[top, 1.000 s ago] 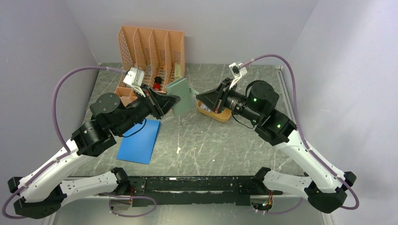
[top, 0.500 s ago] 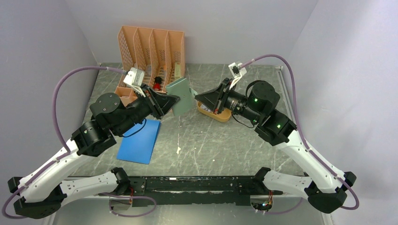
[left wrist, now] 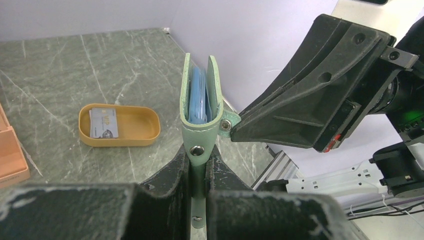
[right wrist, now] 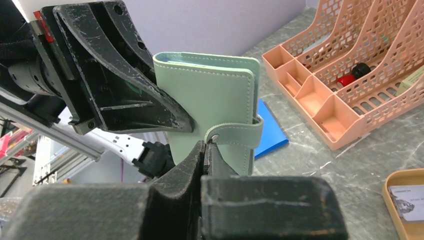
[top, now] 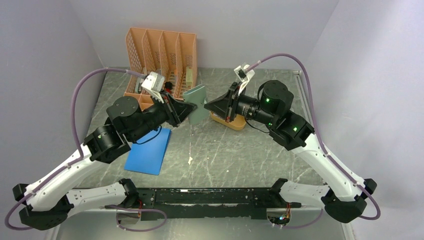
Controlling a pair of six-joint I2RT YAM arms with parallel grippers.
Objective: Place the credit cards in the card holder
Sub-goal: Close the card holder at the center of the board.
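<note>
Top view: the left gripper (top: pixel 191 107) is clamped on the card holder (top: pixel 196 102), a small sage-green folding wallet of soft leather-like material, held upright near the table's centre. The right gripper (top: pixel 207 105) meets it from three o'clock. A mustard-yellow oval plastic tray (top: pixel 235 123) lies at the wallet's four o'clock.

Left wrist view: tight jaws hold the wallet's lower edge. Its pale blue pockets open toward twelve o'clock. One pale grey credit card (left wrist: pixel 103 123) lies in the tray at nine o'clock.

Right wrist view: the fully closed fingertips appear to pinch the snap tab (right wrist: pixel 236 134).

The wallet looks light and floppy, so hold it firmly by the fold and pull the tab gently. The card looks thin, stiff and slick, and is best taken by its edges.
</note>
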